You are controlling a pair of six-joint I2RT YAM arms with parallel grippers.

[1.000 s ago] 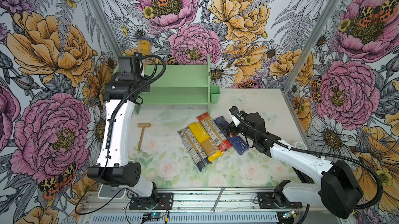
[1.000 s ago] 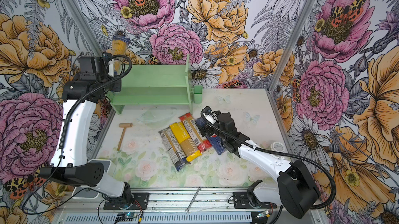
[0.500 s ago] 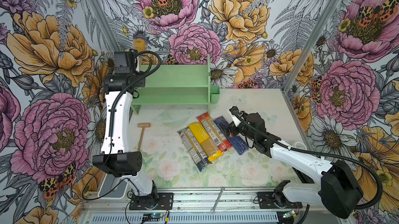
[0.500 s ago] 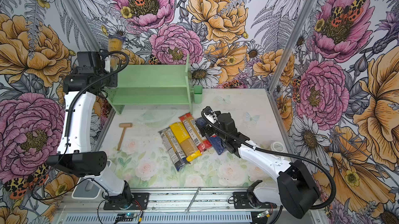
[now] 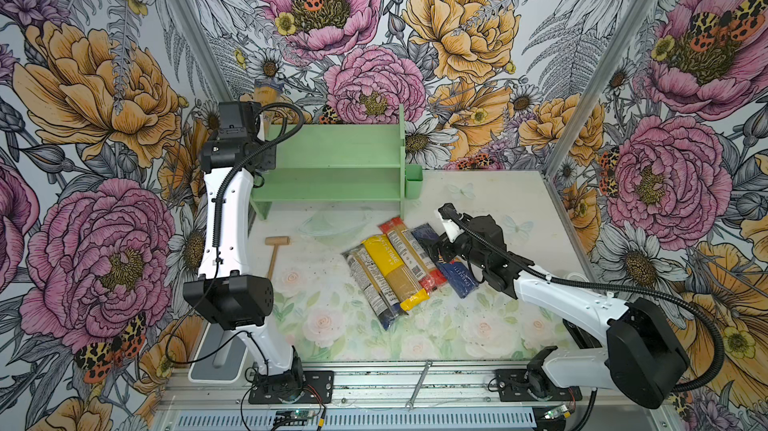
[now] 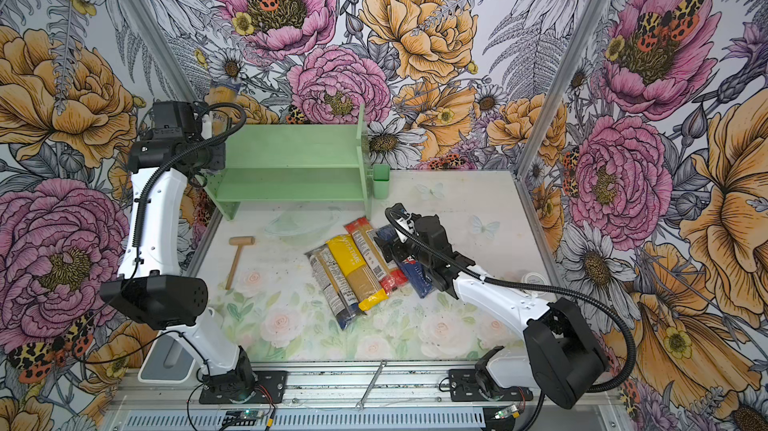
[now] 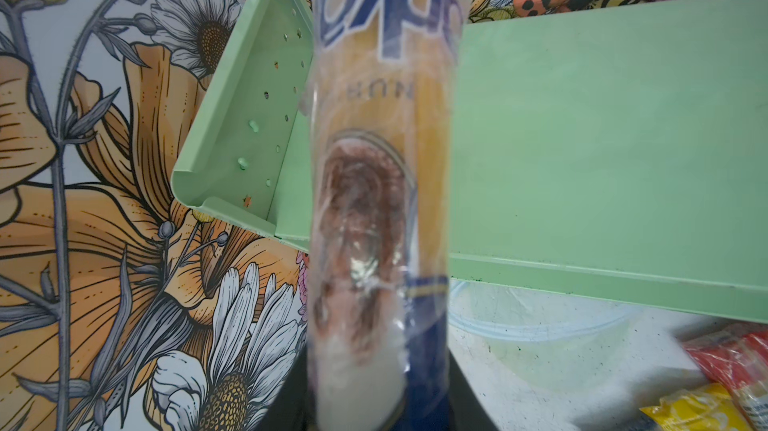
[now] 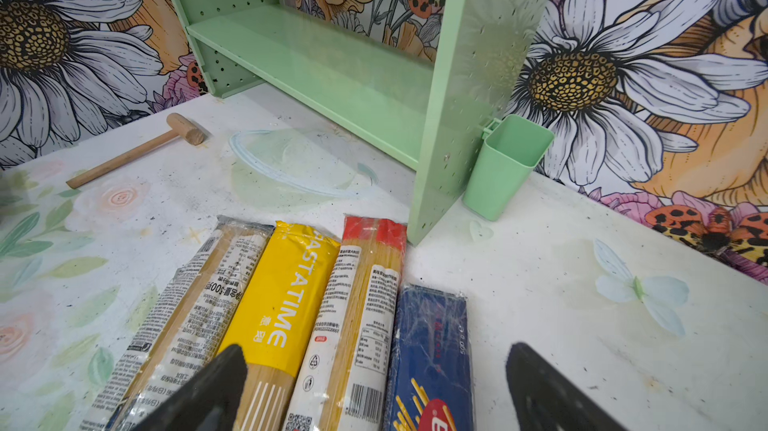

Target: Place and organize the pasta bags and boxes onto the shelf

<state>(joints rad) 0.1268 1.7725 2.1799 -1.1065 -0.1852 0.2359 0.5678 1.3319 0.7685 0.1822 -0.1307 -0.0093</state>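
Looking in both top views, the left hand (image 5: 263,116) pinches a clear bag (image 5: 268,92) upright beside the left end of the shelf (image 5: 332,150), while the other packs (image 5: 390,269) lie together on the desk (image 5: 324,325). The left wrist view shows that bag crossing the shelf's perforated side panel (image 7: 249,117); swung in carelessly, it could catch there or slip. In the right wrist view the right hand (image 8: 376,352) is spread over several packs, so closing might drag a neighbour with the blue box (image 8: 432,346)
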